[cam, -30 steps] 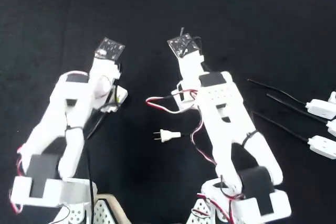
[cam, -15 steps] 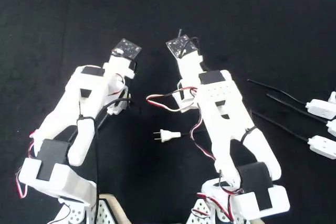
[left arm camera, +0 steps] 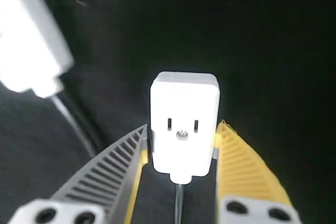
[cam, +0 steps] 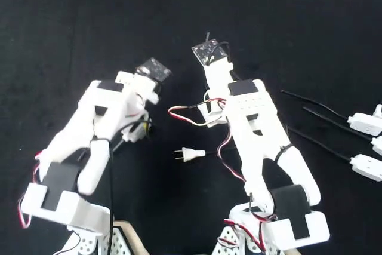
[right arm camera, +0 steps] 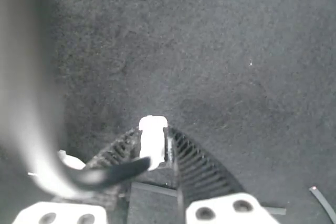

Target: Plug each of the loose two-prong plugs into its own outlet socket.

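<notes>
my guess at step: mating first pair mid-air. socket (left arm camera: 184, 114) sat clamped in left gripper (left arm camera: 184, 129), slotted face looking back up arm, long axis along fingers. right gripper (right arm camera: 154, 137) pinched held plug (right arm camera: 153, 132), prong direction unclear tbh. next needed prongs squared to slots. loose plug (cam: 190, 154) lay on table (cam: 59, 34), lengthwise across it, prongs toward robot's left.
</notes>
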Tool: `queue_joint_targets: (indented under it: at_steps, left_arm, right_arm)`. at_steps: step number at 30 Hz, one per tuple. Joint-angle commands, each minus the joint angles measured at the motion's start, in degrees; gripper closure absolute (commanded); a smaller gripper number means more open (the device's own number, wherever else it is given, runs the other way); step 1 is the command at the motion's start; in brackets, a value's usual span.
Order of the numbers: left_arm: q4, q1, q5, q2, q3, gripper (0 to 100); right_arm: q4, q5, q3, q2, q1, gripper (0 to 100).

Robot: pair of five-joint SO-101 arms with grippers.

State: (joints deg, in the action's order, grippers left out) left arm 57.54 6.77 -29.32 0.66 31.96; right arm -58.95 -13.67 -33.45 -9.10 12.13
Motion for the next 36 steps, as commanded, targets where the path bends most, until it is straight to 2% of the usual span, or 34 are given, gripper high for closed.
queue_joint_targets:
  at_steps: [1, 3, 9, 14, 17, 23, 27, 30, 33, 36]
  left_arm:
    - [1.2, 3.0, -4.7, 11.5, 6.9, 75]
    - [1.0, 2.6, -4.9, 15.7, 9.9, 71]
    - [1.2, 2.4, -4.7, 28.6, 16.1, 71]
    - [0.7, 10.6, -4.1, 38.9, 25.9, 71]
    - [-4.7, 11.7, -2.1, 41.8, 31.2, 71]
    - [-11.9, 5.4, -2.7, 33.4, 30.3, 71]
    - [-12.0, 4.2, -4.3, 22.2, 24.9, 71]
    - [-11.6, 2.0, -4.4, 15.7, 20.6, 78]
    - [-8.9, -0.2, -4.2, 13.5, 17.5, 84]
    - [-8.1, -0.7, -4.0, 13.5, 16.2, 86]
  right_arm:
    - [-0.2, -1.5, 3.9, 0.1, -0.7, 98.6]
    - [-0.2, -1.7, 3.9, 0.1, -0.7, 98.6]
    - [-0.1, -1.8, 3.9, 0.2, -0.7, 98.7]
    - [-0.1, -1.9, 3.9, 0.2, -0.7, 98.7]
    - [-0.1, -1.9, 3.9, 0.2, -0.8, 98.7]
    - [-0.1, -1.9, 3.9, 0.2, -0.8, 98.7]
    - [-0.1, -1.9, 3.9, 0.2, -0.8, 98.7]
    - [-0.1, -1.9, 3.8, 0.2, -0.8, 98.7]
    - [-0.1, -1.9, 3.8, 0.2, -0.8, 98.7]
    - [-0.1, -1.9, 3.8, 0.2, -0.8, 98.7]
